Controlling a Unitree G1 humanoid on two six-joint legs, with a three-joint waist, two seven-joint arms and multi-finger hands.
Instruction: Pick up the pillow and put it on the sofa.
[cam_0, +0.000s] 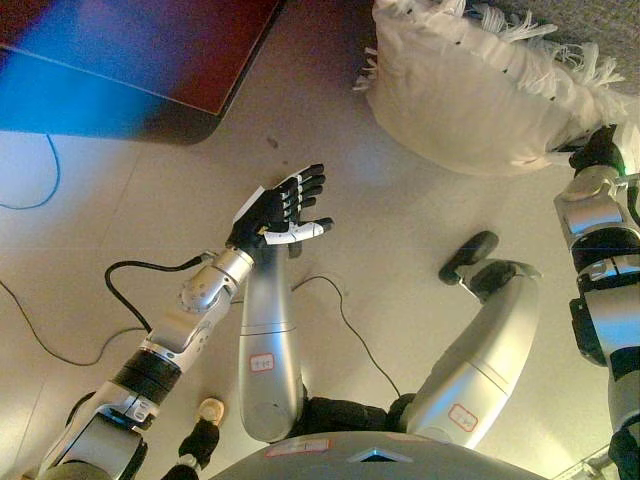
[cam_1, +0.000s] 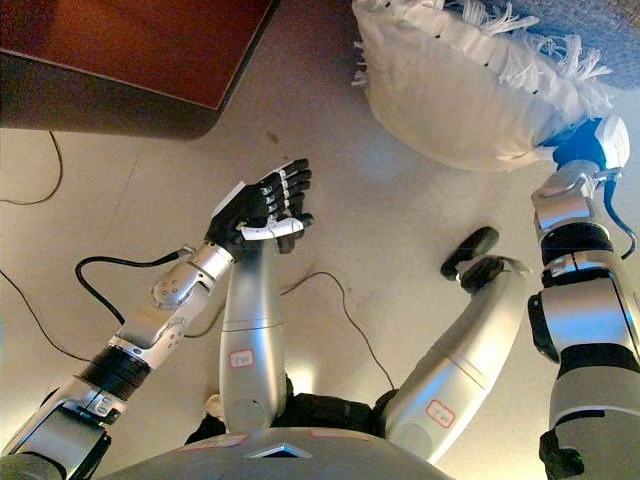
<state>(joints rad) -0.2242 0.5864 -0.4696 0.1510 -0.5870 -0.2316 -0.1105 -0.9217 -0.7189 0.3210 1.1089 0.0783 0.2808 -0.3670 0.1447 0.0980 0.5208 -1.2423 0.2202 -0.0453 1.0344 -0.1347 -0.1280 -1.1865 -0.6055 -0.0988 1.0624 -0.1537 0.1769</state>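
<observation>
A cream pillow (cam_0: 470, 95) with a white fringe fills the upper right, raised off the floor. Its far edge lies against the grey woven sofa (cam_1: 570, 15) in the top right corner. My right hand (cam_0: 598, 150) is at the pillow's lower right corner, pressed against its underside, and the pillow hides its fingers. My left hand (cam_0: 280, 212) hovers over the bare floor in the middle, left of the pillow and apart from it. It is open with the fingers spread and holds nothing.
A reddish-brown table top (cam_0: 150, 50) with a dark rounded edge covers the upper left. A thin dark cable (cam_0: 50, 185) lies on the pale floor (cam_0: 400, 230) at the left edge.
</observation>
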